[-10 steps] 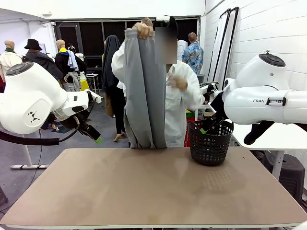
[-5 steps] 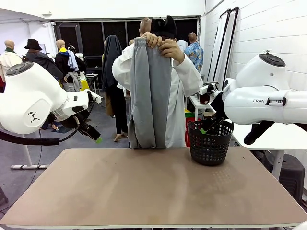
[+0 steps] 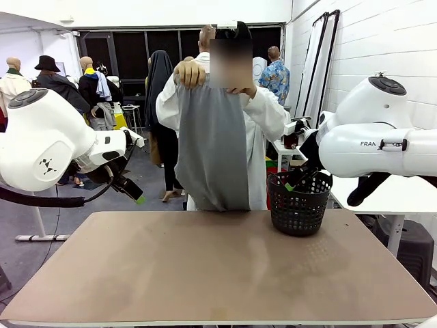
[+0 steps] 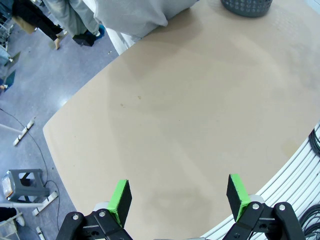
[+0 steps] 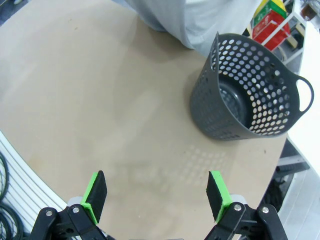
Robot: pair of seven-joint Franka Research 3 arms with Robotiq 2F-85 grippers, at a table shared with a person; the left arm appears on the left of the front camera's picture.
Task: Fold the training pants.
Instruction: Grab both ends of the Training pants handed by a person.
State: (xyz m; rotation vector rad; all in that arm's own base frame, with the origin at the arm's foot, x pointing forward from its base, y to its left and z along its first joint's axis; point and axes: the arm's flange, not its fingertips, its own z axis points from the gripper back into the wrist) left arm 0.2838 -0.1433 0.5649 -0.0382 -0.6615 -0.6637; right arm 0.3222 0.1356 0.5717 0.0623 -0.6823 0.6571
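At the far edge a person (image 3: 270,116) holds up the training pants (image 3: 212,150); our left gripper (image 4: 178,186) and right gripper (image 5: 156,182) hang released, well apart from them.

This is a robotics lab set up in a bare, warehouse-like hall, where a white left arm (image 3: 41,140) and a white right arm (image 3: 389,140) flank a plain brown table (image 3: 205,273) on a grey concrete floor (image 3: 20,219). A painted white block wall (image 3: 375,41) runs down one side with tall black-framed panels (image 3: 321,61) against it. A person in a white coat (image 3: 263,116) stands at the table's far side, and dressed mannequins (image 3: 276,76) stand farther back.
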